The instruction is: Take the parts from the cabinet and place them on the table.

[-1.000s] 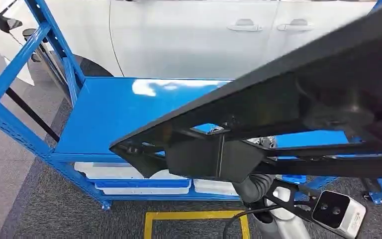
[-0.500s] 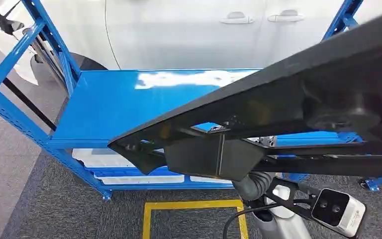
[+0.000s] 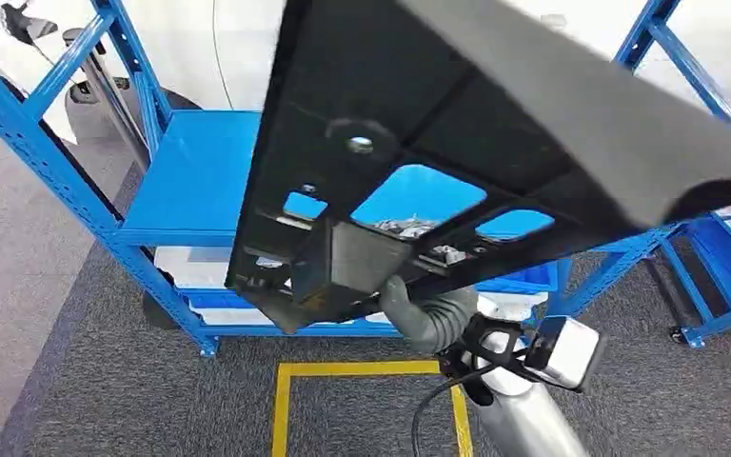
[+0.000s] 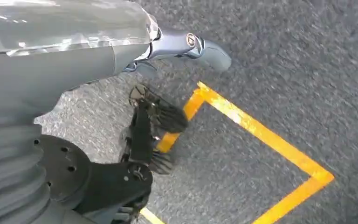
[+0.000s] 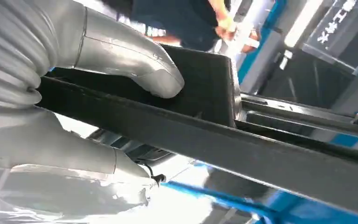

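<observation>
Since the earlier frames the view has swung, and the black part (image 3: 495, 124) is now tilted steeply upward above the blue shelf (image 3: 200, 176). The part is gripped by the right robot hand (image 5: 121, 60), thumb pressed on its face. The left robot hand (image 4: 158, 121) is seen empty, fingers loosely apart, over the yellow floor marking (image 4: 261, 135).
</observation>
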Robot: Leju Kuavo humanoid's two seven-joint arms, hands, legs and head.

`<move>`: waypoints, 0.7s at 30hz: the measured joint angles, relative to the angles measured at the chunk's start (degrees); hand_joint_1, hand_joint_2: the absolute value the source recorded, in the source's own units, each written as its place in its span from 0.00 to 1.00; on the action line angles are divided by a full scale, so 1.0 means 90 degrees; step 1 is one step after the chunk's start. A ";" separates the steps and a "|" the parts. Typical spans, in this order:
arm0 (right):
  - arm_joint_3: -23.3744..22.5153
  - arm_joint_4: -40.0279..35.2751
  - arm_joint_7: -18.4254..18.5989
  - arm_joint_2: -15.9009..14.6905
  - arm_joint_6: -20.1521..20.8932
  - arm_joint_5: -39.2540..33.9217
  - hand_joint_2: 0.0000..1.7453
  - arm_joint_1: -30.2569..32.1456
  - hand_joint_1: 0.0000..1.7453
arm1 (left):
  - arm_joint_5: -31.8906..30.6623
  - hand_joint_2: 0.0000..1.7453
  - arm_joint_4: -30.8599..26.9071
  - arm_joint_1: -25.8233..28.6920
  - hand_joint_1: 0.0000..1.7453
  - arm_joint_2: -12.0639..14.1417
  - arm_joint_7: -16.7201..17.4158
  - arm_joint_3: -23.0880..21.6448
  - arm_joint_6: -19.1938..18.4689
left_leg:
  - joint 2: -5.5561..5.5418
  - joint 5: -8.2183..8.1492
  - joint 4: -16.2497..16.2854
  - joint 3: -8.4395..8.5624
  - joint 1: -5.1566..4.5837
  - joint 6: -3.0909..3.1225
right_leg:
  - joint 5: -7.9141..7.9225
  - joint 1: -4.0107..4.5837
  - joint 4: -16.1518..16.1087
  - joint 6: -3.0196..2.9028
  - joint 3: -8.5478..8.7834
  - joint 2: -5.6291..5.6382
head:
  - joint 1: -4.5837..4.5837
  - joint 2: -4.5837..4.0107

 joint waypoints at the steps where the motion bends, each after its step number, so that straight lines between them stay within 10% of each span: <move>1: 0.0094 0.0192 -0.0087 -0.0010 0.0017 0.0024 1.00 0.0004 1.00 | 0.0000 1.00 0.0000 0.0013 0.00 -0.0002 0.0000 0.0005 0.0026 | 0.0001 0.0064 0.0022 -0.0106 0.0001 -0.0011 | 0.0032 -0.0012 0.0223 0.0013 0.0013 0.0000 | 0.0000 0.0000; 4: 0.0247 0.0473 -0.0250 -0.0036 -0.0049 0.0102 1.00 0.0008 1.00 | 0.0000 1.00 0.0000 0.0045 0.00 -0.0012 0.0037 0.0007 0.0058 | -0.0006 0.0208 0.0144 -0.0411 0.0007 -0.0057 | 0.0628 -0.0042 -0.0771 0.0011 0.0883 -0.0001 | 0.0000 0.0000; 6: 0.0274 0.0546 -0.0317 -0.0070 -0.0093 0.0160 1.00 0.0018 1.00 | 0.0000 1.00 0.0000 0.0059 0.00 -0.0012 0.0090 0.0007 0.0048 | -0.0026 0.0282 0.0208 -0.0529 -0.0012 -0.0129 | 0.0368 0.0002 -0.1771 -0.0061 0.1518 0.0005 | 0.0000 0.0000; 11: 0.0289 0.0652 -0.0437 -0.0141 -0.0044 0.0202 1.00 0.0155 1.00 | 0.0000 1.00 0.0000 0.0118 0.00 0.0024 0.0192 0.0048 0.0124 | -0.0034 0.0360 0.0202 -0.0549 0.0038 -0.0321 | 0.0649 -0.0008 -0.1828 -0.0300 0.1369 -0.0025 | -0.0002 0.0000; 14: 0.0298 0.0691 -0.0517 -0.0153 0.0049 0.0182 1.00 0.0215 1.00 | -0.0002 1.00 0.0000 0.0144 0.00 0.0032 0.0236 0.0075 0.0187 | -0.0035 -0.0782 0.1401 -0.0924 0.0039 -0.0362 | 0.0849 0.0010 -0.1825 -0.0386 0.1108 -0.0018 | -0.0005 0.0000; 16: 0.0298 0.0730 -0.0548 -0.0167 0.0090 0.0172 1.00 0.0264 1.00 | -0.0002 1.00 0.0000 0.0155 0.00 0.0034 0.0219 0.0114 0.0211 | -0.0035 -0.0982 0.2145 -0.1034 0.0039 -0.0383 | 0.0981 0.0032 -0.1799 -0.0383 0.0918 -0.0024 | -0.0005 0.0000; 19: 0.0296 0.0762 -0.0626 -0.0187 0.0136 0.0172 1.00 0.0316 1.00 | 0.0000 1.00 0.0000 0.0164 0.00 0.0036 0.0131 0.0141 0.0197 | -0.0035 -0.0365 0.1454 -0.0326 0.0038 -0.0342 | 0.1143 0.0039 -0.1722 -0.0341 0.0641 -0.0023 | -0.0005 0.0000; 21: 0.0293 0.0752 -0.0706 -0.0206 0.0109 0.0180 1.00 0.0340 1.00 | 0.0000 1.00 0.0000 0.0143 0.00 0.0046 0.0104 0.0141 0.0177 | -0.0042 -0.0569 0.0281 0.0504 0.0025 -0.0287 | 0.1222 0.0058 -0.1655 -0.0281 0.0516 -0.0021 | -0.0005 0.0000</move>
